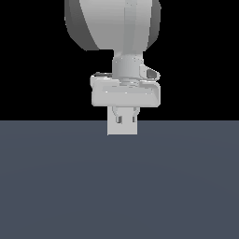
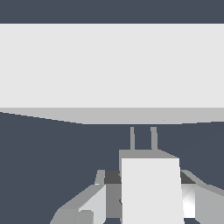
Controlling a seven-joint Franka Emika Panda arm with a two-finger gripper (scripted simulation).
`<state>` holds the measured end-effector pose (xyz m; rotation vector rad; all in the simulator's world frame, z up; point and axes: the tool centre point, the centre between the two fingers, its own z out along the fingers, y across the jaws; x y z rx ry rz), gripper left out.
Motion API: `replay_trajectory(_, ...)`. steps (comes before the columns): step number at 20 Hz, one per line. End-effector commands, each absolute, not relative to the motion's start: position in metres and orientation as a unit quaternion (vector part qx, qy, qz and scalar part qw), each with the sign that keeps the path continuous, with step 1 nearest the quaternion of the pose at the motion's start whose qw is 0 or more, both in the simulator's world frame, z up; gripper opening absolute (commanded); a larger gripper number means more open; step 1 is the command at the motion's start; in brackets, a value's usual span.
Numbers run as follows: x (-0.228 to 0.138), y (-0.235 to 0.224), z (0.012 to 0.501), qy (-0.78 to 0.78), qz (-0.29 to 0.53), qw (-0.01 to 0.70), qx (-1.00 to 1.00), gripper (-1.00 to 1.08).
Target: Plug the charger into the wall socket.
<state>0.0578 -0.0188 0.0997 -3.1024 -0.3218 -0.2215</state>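
In the wrist view my gripper [image 2: 148, 194] is shut on the charger [image 2: 151, 192], a small white block held between the two fingers [image 2: 94, 203]. Its two thin grey prongs [image 2: 132, 138] point at the wall socket [image 2: 112, 65], a wide flat white plate that fills the view just ahead. The prong tips stop just short of the plate's near edge, and they are not inside it. The socket's dark dots do not show. In the exterior view my gripper [image 1: 124, 119] hangs straight down in front of the white plate [image 1: 112, 130]. The charger is hidden there.
A plain dark grey-blue floor [image 1: 119, 186] spreads under the gripper and the plate. The background above it is black. The arm's large grey wrist body [image 1: 112, 23] fills the top of the exterior view.
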Motion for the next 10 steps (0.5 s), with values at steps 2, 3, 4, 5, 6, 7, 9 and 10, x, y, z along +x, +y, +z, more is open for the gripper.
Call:
replay_trajectory(2,0.069,-0.017,0.100,-0.103,-0.071,0.007,-0.992,-1.00)
replay_trajectory(3,0.071,-0.016,0.100,-0.103,-0.071,0.007,-0.992,-1.00)
replay_trajectory(4,0.073,-0.016,0.100,-0.103,-0.071,0.007,-0.992,-1.00)
replay_trajectory(5,0.074,-0.016,0.100,-0.103,-0.071,0.007,-0.992,-1.00)
replay_trajectory(6,0.076,-0.015,0.100,-0.103,-0.071,0.007,-0.992,-1.00)
replay_trajectory(7,0.077,-0.015,0.100,-0.103,-0.071,0.007,-0.992,-1.00)
replay_trajectory(9,0.078,-0.015,0.100,-0.103,-0.071,0.007,-0.992,-1.00)
replay_trajectory(10,0.078,-0.015,0.100,-0.103,-0.071,0.007,-0.992,-1.00)
